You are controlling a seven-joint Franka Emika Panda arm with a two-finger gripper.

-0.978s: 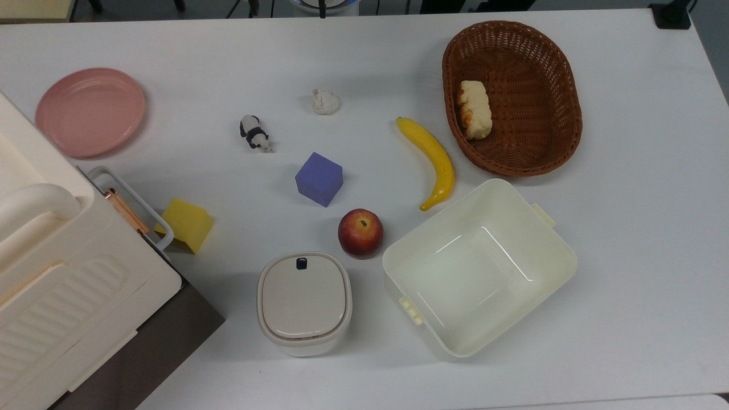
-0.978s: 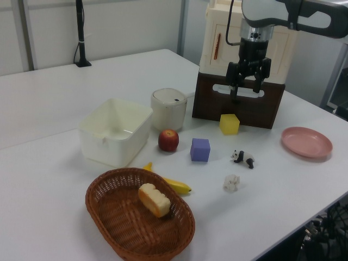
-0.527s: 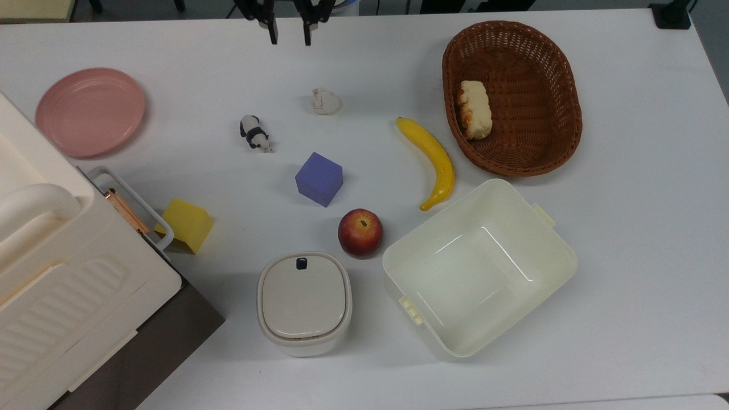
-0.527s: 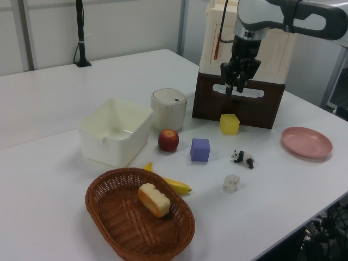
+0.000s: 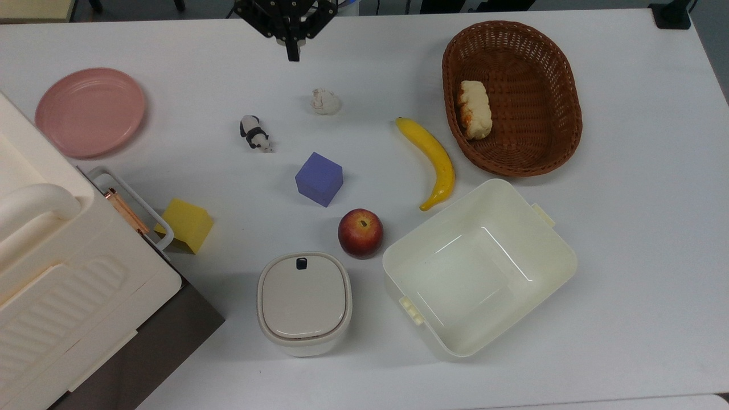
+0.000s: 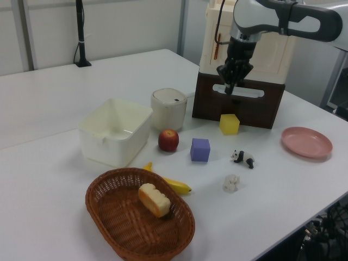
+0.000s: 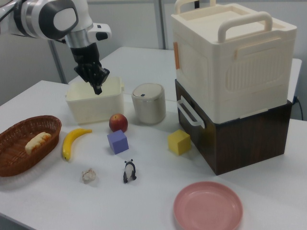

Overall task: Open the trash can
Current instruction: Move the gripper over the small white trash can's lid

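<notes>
The trash can [image 5: 303,302] is a small white bin with a flat beige-grey lid, shut, and a dark button [image 5: 301,262] near the lid's edge facing the purple cube. It stands between the apple and the big stacked box, also seen in the left view [image 6: 169,107] and right view [image 7: 148,103]. My gripper [image 5: 292,54] hangs in the air at the top view's upper edge, far from the bin, pointing down, fingers shut with nothing between them. It appears in the left view [image 6: 231,89] in front of the box, and in the right view [image 7: 97,88] over the cream tub.
Around the bin lie a red apple [image 5: 360,232], a lidless cream tub [image 5: 561,250], a purple cube [image 5: 319,178], a yellow cube [image 5: 185,224] and a banana [image 5: 435,159]. A large cream box on a dark base [image 5: 68,296], a pink plate [image 5: 90,111], a panda figure [image 5: 254,132] and a basket [image 5: 547,136] stand further out.
The gripper's fingers have closed from open to shut, and it has come further into the top view, shifting toward the left view's left. The objects on the table have not moved.
</notes>
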